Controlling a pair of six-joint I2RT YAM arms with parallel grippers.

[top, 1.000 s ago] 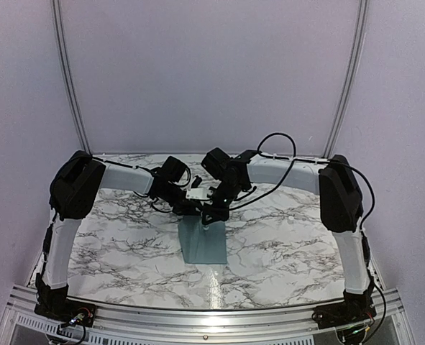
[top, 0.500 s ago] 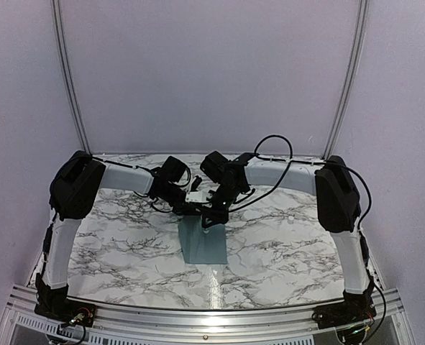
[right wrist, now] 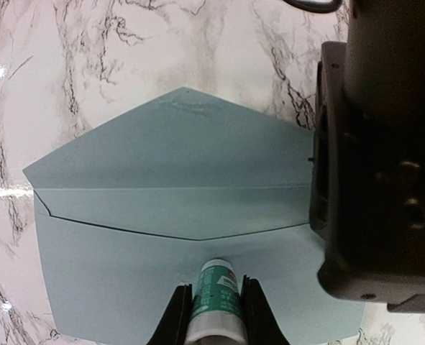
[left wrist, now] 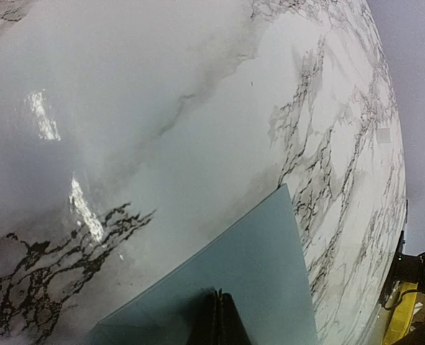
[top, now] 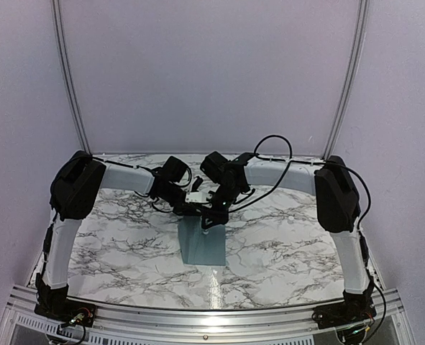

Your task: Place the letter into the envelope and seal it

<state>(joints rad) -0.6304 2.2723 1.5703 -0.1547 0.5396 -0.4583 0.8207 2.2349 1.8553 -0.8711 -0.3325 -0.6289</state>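
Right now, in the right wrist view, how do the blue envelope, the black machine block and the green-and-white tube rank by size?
1. Blue envelope, largest.
2. Black machine block, close behind; it seems nearer the camera and runs off frame, so that gap is unsure.
3. Green-and-white tube, clearly smallest.

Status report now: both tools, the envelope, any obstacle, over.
Left tool shut, over flat blue-grey paper envelope. Right tool shut on green-white glue stick, above envelope. Flap open, unsealed. No obstacle seen.
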